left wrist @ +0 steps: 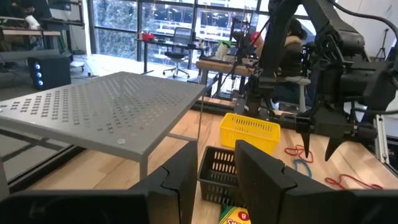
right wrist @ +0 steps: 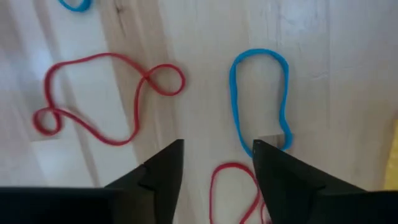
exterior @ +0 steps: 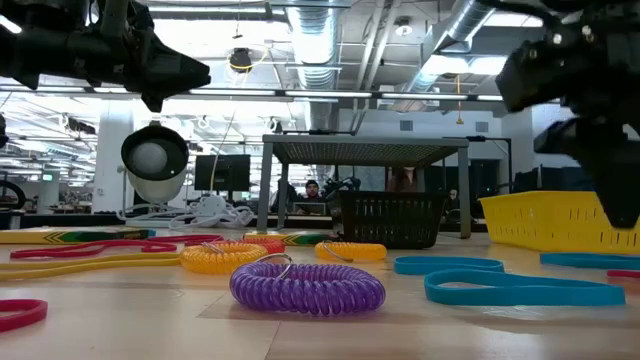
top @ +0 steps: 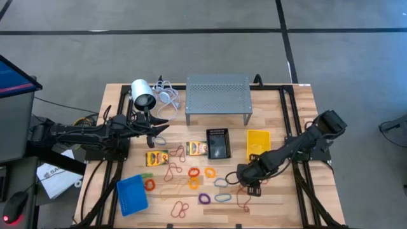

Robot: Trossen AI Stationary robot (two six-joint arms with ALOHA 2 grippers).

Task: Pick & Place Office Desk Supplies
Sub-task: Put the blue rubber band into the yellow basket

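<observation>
Blue bin (top: 132, 194), black bin (top: 217, 143), yellow bin (top: 258, 144), contents unclear.

Wood tabletop (top: 286, 197), smooth; perforated matt metal stand (top: 217, 93); plastic mesh yellow bin (top: 257, 144).

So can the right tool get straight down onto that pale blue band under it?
Probably yes. The right tool hangs open just above the table, the pale blue band lies flat ahead of its fingertips, and nothing covers it. A red band lies alongside, apart from it.
</observation>
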